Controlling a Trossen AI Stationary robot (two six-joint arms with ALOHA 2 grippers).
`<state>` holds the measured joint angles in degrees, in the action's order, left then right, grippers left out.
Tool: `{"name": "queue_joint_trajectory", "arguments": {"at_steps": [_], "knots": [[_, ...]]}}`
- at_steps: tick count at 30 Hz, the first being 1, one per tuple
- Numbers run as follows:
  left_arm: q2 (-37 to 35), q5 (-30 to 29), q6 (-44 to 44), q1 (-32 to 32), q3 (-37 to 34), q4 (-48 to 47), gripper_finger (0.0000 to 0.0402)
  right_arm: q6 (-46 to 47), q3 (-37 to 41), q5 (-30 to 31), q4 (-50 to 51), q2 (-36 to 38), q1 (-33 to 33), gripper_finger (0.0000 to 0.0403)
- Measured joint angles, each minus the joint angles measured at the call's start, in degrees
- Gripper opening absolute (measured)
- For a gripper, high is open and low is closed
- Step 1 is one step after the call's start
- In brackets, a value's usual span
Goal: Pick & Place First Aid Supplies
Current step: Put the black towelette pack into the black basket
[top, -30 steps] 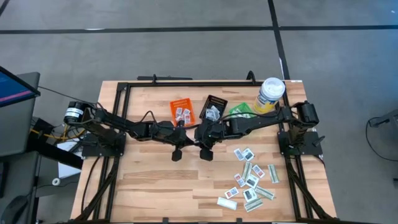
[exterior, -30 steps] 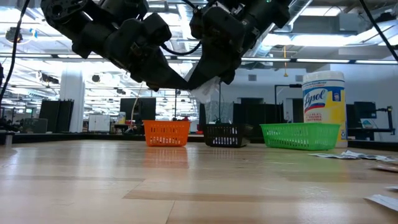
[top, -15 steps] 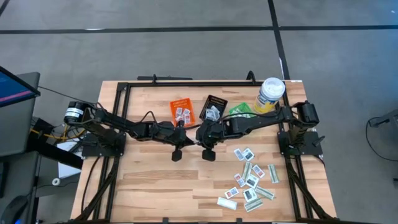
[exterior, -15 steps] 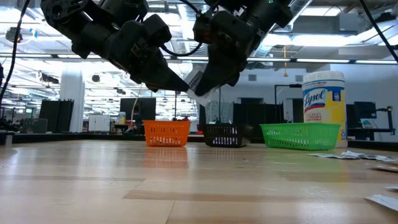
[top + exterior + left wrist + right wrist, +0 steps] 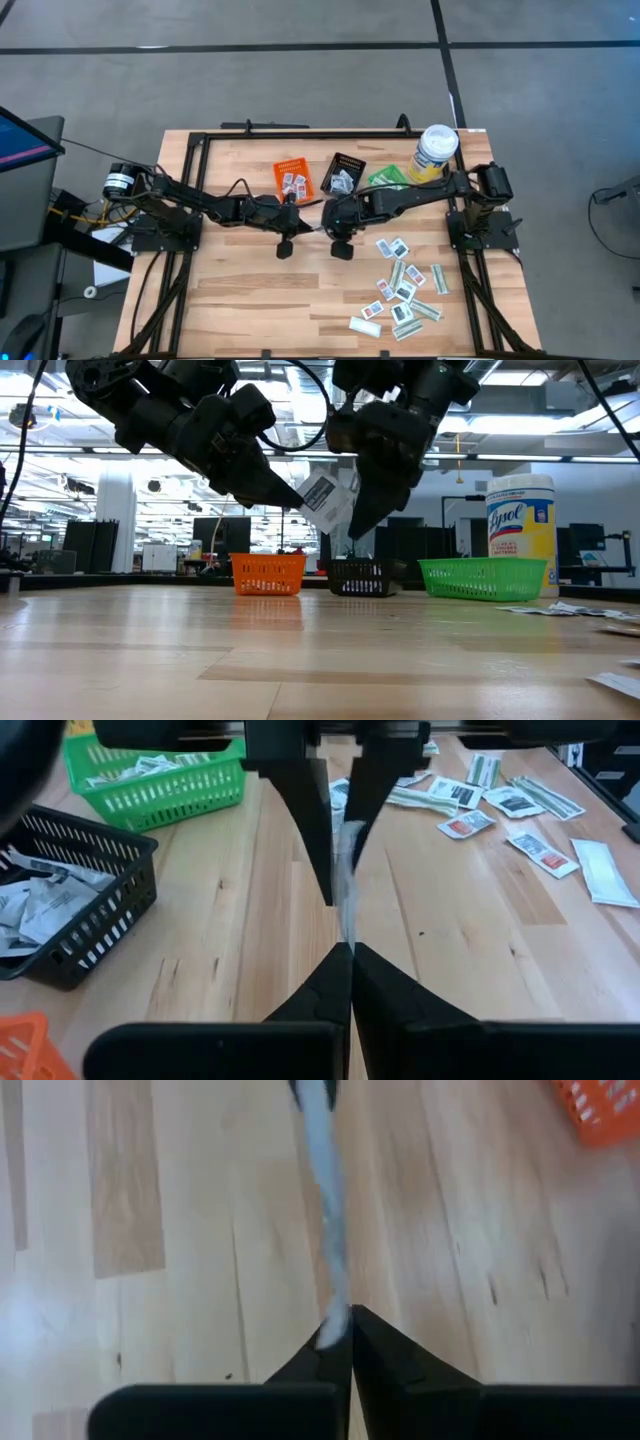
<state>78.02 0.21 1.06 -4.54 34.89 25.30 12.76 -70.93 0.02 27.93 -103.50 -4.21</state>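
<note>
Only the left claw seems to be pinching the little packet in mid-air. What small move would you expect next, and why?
Probably the right gripper opens to take hold. The white packet hangs between both arms above the table, and the right gripper is shut beside it. With no grip there yet, the handover isn't ready, and which bin it suits I cannot tell.

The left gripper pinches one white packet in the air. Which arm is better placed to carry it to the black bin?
Probably the right: its gripper is nearest the black bin. The left gripper sits nearer the orange bin.
</note>
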Motion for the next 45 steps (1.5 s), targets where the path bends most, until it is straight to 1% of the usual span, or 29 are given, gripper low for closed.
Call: {"name": "queue_joint_trajectory", "arguments": {"at_steps": [2,7,10,14,17,20,23,24,26,28,30,31,33,36,39,41,45], "knots": [[0.02,0.00,0.00,0.00,0.00,-0.02,0.0008,0.76,0.01,0.40,0.17,0.00,0.02,0.0002],[0.00,0.00,-0.02,0.00,0.00,0.02,0.0008,1.28,-0.01,5.22,0.54,0.00,0.07,0.0001],[0.00,0.00,-0.76,0.00,0.00,0.02,0.0008,1.02,-0.01,7.61,2.82,0.30,0.99,0.0002],[0.00,0.00,-1.49,0.00,0.00,0.07,0.0008,0.37,-1.40,12.18,4.69,0.57,4.29,0.0001],[0.00,0.00,-1.51,0.00,0.00,0.23,0.0008,-3.09,-2.95,13.46,5.16,0.57,8.07,0.0001],[0.00,0.00,-1.51,0.00,0.00,0.44,0.0008,-7.13,-3.35,13.45,5.15,0.59,12.48,0.0001],[0.00,0.00,-1.51,0.00,0.00,0.46,0.0008,-7.61,-3.38,13.17,5.24,0.59,17.04,0.0001],[0.00,0.00,-1.51,0.00,0.00,0.46,0.0008,-7.34,-3.38,12.18,5.27,0.59,18.34,0.0001],[0.00,-0.23,-1.51,0.00,0.00,0.46,0.0008,-6.34,-3.38,7.65,5.28,0.59,20.46,0.0001],[0.00,-1.12,-1.51,0.00,0.00,0.46,0.0008,-6.42,-3.38,0.51,5.22,0.59,21.00,0.0001],[0.00,-2.04,-1.48,0.00,0.00,0.44,0.0008,-6.76,-3.38,-5.35,5.05,0.59,20.10,0.0001],[0.00,-2.50,-1.44,0.02,0.00,0.44,0.0008,-6.82,-3.39,-7.04,4.94,0.59,19.26,0.0001],[0.00,-2.95,-1.42,0.02,0.00,0.42,0.0008,-7.33,-3.40,-7.82,5.19,0.59,17.12,0.0001],[0.00,-3.02,-1.33,0.02,0.00,0.36,0.0008,-7.35,-3.40,-6.18,5.13,0.59,13.50,0.0001],[0.00,-3.02,-1.33,0.02,0.00,0.16,0.0008,-7.22,-3.39,-1.74,5.09,1.53,9.66,0.0001],[0.00,-3.04,-1.33,0.02,0.00,0.20,0.0008,-5.23,-4.32,1.01,5.83,2.19,7.46,0.0001],[-0.03,-3.02,-1.31,0.00,-0.01,0.00,0.0008,-2.17,-7.09,3.06,12.97,3.87,4.60,0.0001]]}}
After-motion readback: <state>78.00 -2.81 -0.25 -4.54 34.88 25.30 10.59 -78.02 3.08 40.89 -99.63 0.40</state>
